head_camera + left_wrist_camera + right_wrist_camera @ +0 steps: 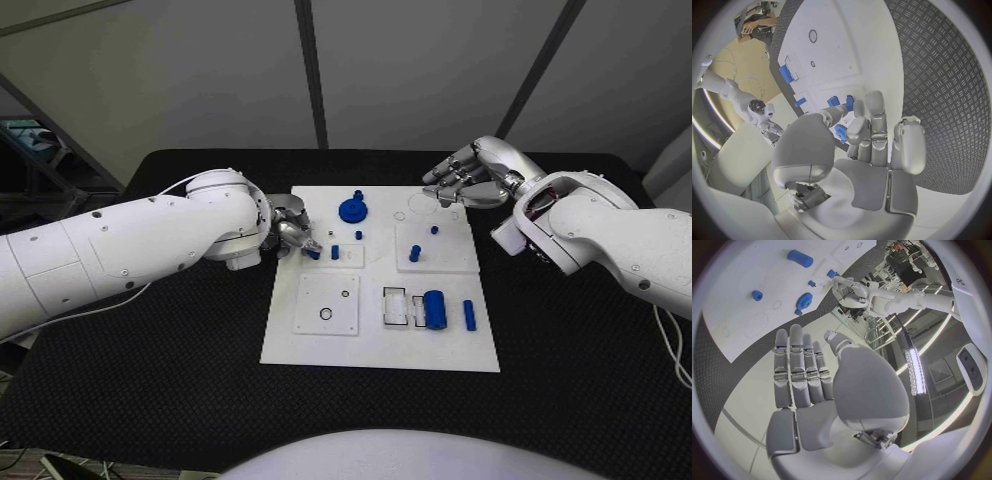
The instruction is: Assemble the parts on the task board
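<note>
The white task board [320,338] lies in the middle of the black table. My left hand [293,235] is at the board's left edge, its thumb and a finger closed round a small blue part [313,253], which also shows between the fingertips [841,132]. Two more small blue parts [849,102] stand just beyond. My right hand [462,175] hovers over the board's far right corner, fingers [798,365] stretched out side by side and holding nothing. A blue gear [355,209] sits at the board's far middle, and it is also in the right wrist view [805,300].
Two blue pegs [415,253] stand in the raised white block right of centre. A blue cylinder [434,309] and a blue bar [469,314] lie near the board's front right. Black matting [577,370] surrounds the board on all sides.
</note>
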`<control>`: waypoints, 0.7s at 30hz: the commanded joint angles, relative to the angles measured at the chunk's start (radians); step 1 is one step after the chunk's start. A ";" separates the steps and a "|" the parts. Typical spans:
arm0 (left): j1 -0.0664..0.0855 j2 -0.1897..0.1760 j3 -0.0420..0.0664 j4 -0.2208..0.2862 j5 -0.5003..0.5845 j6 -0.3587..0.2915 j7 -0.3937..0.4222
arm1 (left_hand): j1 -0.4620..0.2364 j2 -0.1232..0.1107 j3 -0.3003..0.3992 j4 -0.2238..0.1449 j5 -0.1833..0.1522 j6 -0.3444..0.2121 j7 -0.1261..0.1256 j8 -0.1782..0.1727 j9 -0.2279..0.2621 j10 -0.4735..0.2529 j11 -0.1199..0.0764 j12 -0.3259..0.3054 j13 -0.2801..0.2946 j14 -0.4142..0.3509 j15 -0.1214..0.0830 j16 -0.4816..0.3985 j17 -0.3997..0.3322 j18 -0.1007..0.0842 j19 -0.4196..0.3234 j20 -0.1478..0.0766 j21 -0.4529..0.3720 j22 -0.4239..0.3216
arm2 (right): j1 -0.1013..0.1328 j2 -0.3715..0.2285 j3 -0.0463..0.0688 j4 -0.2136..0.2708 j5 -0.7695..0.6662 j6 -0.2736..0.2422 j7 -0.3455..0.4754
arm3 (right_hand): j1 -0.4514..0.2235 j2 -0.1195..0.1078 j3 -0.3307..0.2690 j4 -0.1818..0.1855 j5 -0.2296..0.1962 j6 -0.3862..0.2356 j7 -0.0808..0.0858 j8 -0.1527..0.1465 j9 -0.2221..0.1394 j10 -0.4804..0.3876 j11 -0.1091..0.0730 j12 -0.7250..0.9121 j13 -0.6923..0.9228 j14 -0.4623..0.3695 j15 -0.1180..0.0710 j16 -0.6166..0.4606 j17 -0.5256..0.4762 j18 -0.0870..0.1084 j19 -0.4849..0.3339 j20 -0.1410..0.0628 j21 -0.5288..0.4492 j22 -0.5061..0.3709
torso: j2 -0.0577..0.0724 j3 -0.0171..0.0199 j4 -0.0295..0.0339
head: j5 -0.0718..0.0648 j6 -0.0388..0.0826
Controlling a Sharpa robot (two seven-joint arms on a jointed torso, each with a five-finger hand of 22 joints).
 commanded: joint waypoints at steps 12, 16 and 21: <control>-0.004 0.009 -0.004 -0.010 0.002 0.017 -0.025 | -0.024 0.027 -0.101 0.003 -0.002 0.027 -0.004 -0.010 -0.003 0.013 -0.005 0.011 0.018 0.004 -0.004 -0.003 0.004 0.002 0.015 -0.002 0.010 0.068 | 0.001 -0.001 0.001 0.003 0.000 0.001 0.003 | 0.002 0.004 0.000 0.006 0.008 -0.009 -0.001 -0.003 0.001 -0.008 -0.003 0.007 0.001 0.002 0.005 -0.005 -0.002 0.013 0.007 0.002 -0.005 -0.002 | -0.001 -0.0006 0.0003 | -0.004 0.000; -0.004 0.010 -0.004 -0.011 0.007 0.020 -0.029 | -0.030 0.028 -0.123 0.011 -0.001 0.032 -0.005 -0.009 -0.002 0.014 -0.006 0.012 0.021 0.005 -0.005 -0.004 0.005 0.001 0.017 -0.003 0.013 0.072 | 0.001 -0.001 0.001 0.003 0.000 0.000 0.003 | 0.002 0.004 0.000 0.006 0.008 -0.009 -0.001 -0.003 0.001 -0.008 -0.003 0.007 0.001 0.002 0.005 -0.005 -0.002 0.013 0.007 0.002 -0.005 -0.002 | -0.001 -0.0004 0.0005 | -0.004 -0.001; -0.004 0.009 -0.004 -0.012 0.009 0.020 -0.033 | -0.036 0.029 -0.139 0.018 -0.001 0.036 -0.006 -0.009 -0.002 0.015 -0.007 0.012 0.022 0.005 -0.005 -0.004 0.005 0.001 0.019 -0.003 0.014 0.074 | 0.001 -0.001 0.001 0.003 0.000 0.000 0.003 | 0.002 0.004 0.000 0.006 0.008 -0.009 -0.001 -0.003 0.001 -0.008 -0.003 0.007 0.001 0.002 0.005 -0.005 -0.002 0.013 0.007 0.002 -0.005 -0.002 | 0.000 -0.0003 0.0006 | -0.005 0.000</control>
